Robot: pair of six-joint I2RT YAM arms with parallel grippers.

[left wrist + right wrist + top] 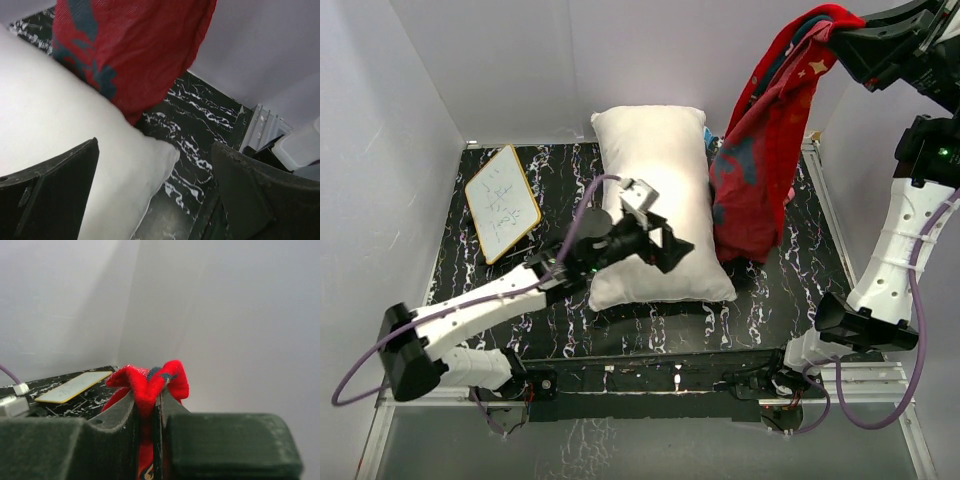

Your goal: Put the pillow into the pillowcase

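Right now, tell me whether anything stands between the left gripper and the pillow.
Nothing visible does. The left gripper hangs open directly over the near right part of the pillow. The pillowcase dangles from the shut right gripper, off to that side.

Plain white, with no print, on the pillow point(655, 190) at the middle of the tabletop point(800, 290), itself black with thin white veins. Bright red with dark blue patches and a small yellow star on the pillowcase point(765, 160) near the far right corner. White with faint marks inside a yellow frame on the board point(502, 203) near the far left corner.
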